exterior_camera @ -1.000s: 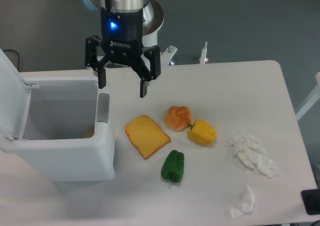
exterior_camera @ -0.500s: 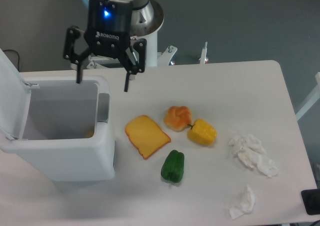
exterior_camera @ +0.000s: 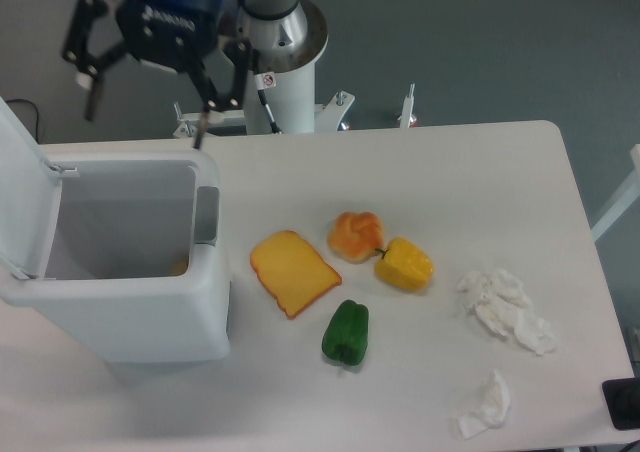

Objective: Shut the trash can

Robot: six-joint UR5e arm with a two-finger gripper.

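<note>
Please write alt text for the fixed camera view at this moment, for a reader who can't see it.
A white trash can stands open at the table's left, lid upright, while the arm's open, empty end effector hovers above its far edge. To its right lie a bread slice, a bun, a yellow pepper, a green pepper and crumpled tissues.

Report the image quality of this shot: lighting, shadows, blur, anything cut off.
Fixed camera view: soft, even light, with only faint shadows under the green pepper and beside the trash can. The gripper looks slightly motion-blurred and is cropped by the top edge, its blue light partly out of frame. The food and crumpled tissues are sharp; no strong glare on the table.
</note>
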